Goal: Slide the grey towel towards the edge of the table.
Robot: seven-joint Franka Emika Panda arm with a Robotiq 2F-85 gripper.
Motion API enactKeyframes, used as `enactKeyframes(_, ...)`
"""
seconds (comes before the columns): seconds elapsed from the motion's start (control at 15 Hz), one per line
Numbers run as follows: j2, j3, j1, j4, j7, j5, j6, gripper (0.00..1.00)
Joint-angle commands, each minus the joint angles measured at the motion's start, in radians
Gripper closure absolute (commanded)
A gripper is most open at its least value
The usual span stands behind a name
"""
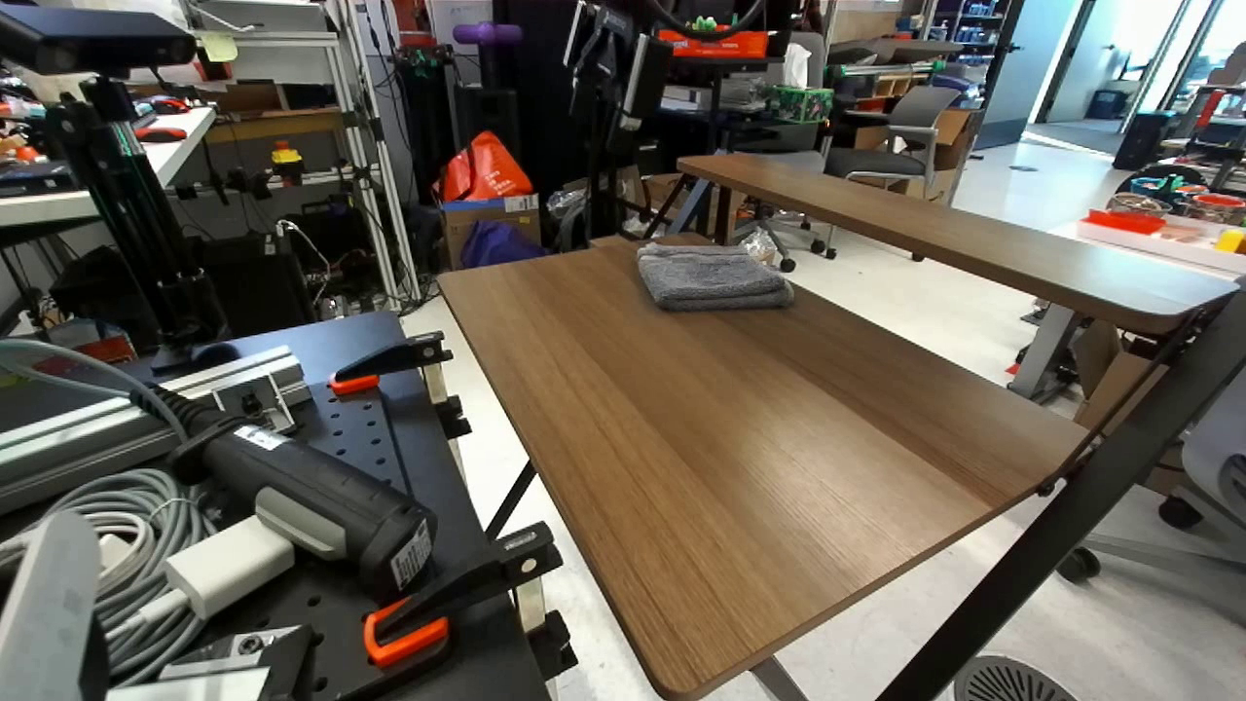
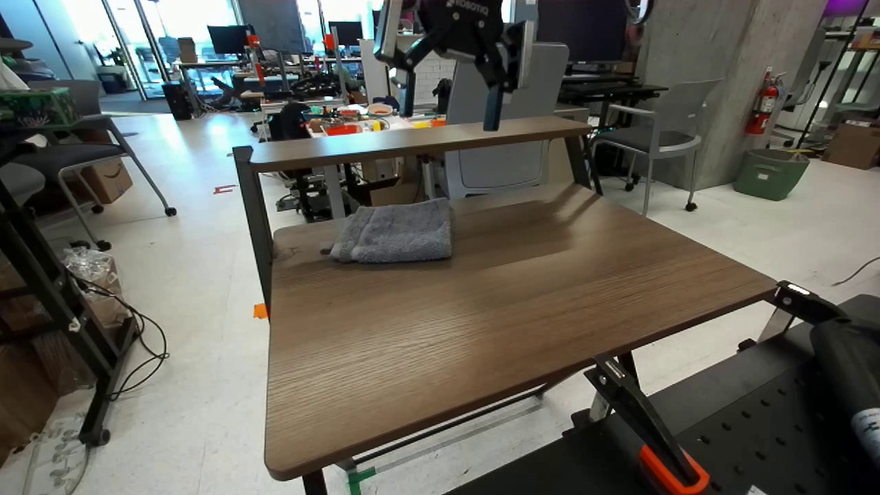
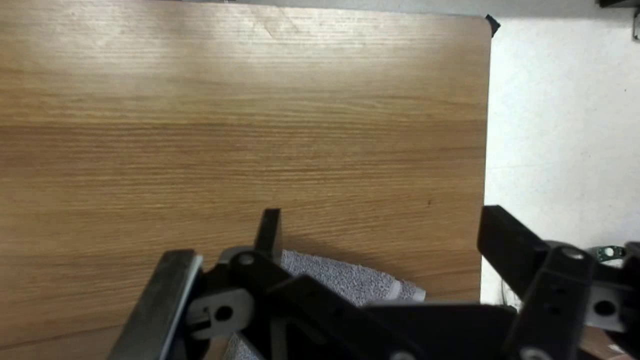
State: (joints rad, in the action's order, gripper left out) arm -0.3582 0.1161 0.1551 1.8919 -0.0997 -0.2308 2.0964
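Gripper point(image 3: 381, 218) spread, grey towel point(image 2: 399, 232) below, on table point(image 2: 474, 323)

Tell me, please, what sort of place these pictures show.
Probably a robotics lab or workshop: there is a black two-fingered robot tool, a flat black perforated workbench, and a round coil of grey cable lying on that workbench.

Coiled cables point(image 1: 185, 516), clamps point(image 1: 511, 565), desk monitors point(image 2: 229, 45) and office chairs point(image 2: 684, 106) mark this a lab.

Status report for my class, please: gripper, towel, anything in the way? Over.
Gripper open, hovering above the table. Grey towel folded, lying near an edge. Nothing seen resting on it.
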Motion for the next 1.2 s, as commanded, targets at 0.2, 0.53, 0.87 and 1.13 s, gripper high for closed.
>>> enactKeyframes(0.2,-0.178,-0.009,0.071,-0.168,-0.108,0.115,0.112,0.00)
enactKeyframes(0.53,-0.272,-0.031,0.090,-0.271,-0.142,0.173,0.129,0.00)
enactKeyframes(0.87,-0.376,-0.053,0.094,-0.386,-0.152,0.202,0.121,0.00)
enactKeyframes(1.13,-0.460,-0.065,0.111,-0.467,-0.156,0.222,0.134,0.00)
